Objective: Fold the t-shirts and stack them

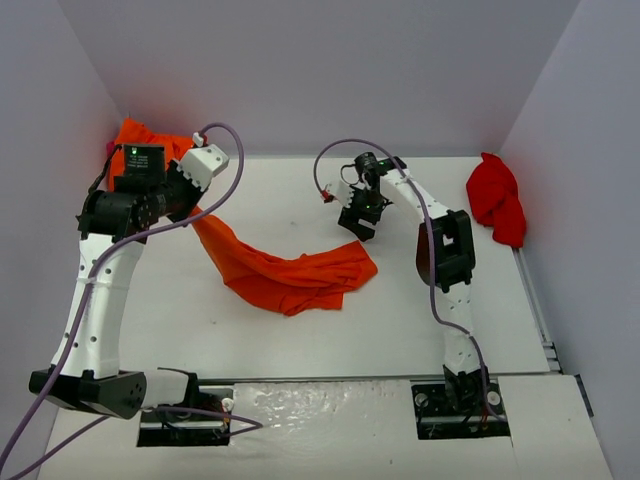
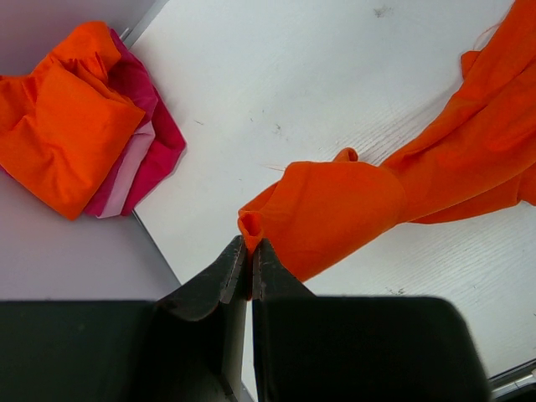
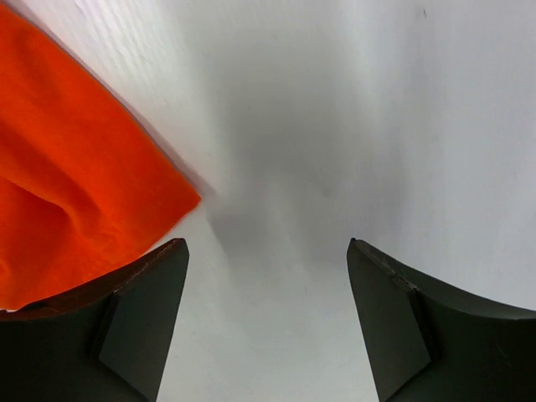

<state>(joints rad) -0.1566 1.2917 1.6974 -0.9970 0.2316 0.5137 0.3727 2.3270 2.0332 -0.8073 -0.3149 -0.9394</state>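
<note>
Orange t-shirt (image 1: 285, 275), crumpled mid-counter and trailing up toward the far left corner. Your left hand (image 2: 249, 255) is clamped on a bunched edge of it; your right hand (image 3: 266, 318) stands apart, empty, above bare counter (image 1: 290, 200) beside the cloth's edge. The folded stack (image 2: 79, 126) sits at the far left corner, the red t-shirt (image 1: 497, 200) by the right edge. Expect light, limp, sagging cloth; take hold at hem corners or shoulders
</note>
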